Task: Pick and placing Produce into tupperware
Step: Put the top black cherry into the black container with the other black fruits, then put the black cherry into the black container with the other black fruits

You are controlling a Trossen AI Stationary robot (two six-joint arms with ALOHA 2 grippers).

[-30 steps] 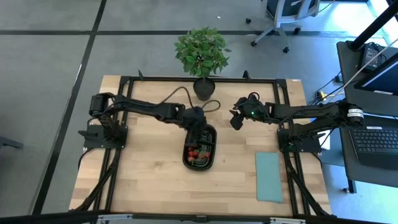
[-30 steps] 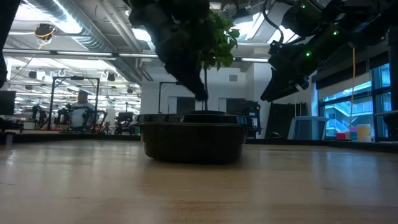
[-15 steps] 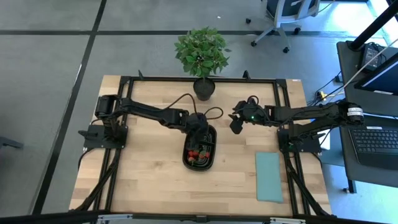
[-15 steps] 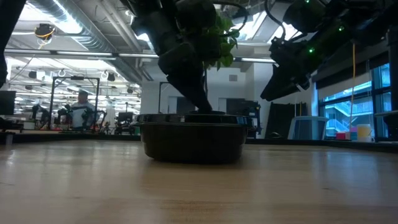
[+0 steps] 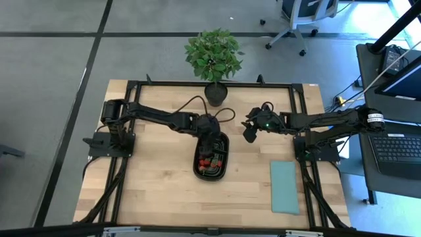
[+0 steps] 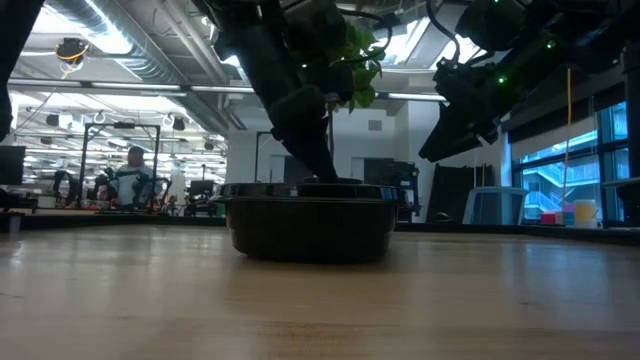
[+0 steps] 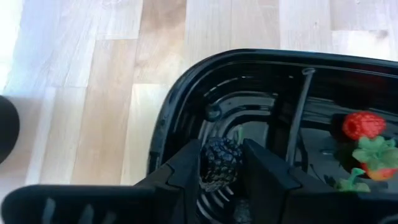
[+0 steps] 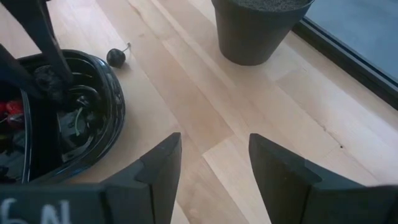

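Left gripper lowering a dark berry into the black tray.

The dark berry [image 7: 219, 167] sits pinched between the left gripper [image 7: 221, 168] fingers, just over the floor of the tray [image 5: 212, 172], in the compartment nearer the plant pot [image 8: 261, 28]; held low, probably so it won't bounce or roll on release. Red berries [image 5: 209, 160] with green leaves lie past the divider. One dark cherry [image 8: 116, 57] rests on the table [image 5: 158, 191] just outside the rim. Right gripper [image 8: 210, 165] hangs beside the tray, fingers apart, empty. No readable labels.
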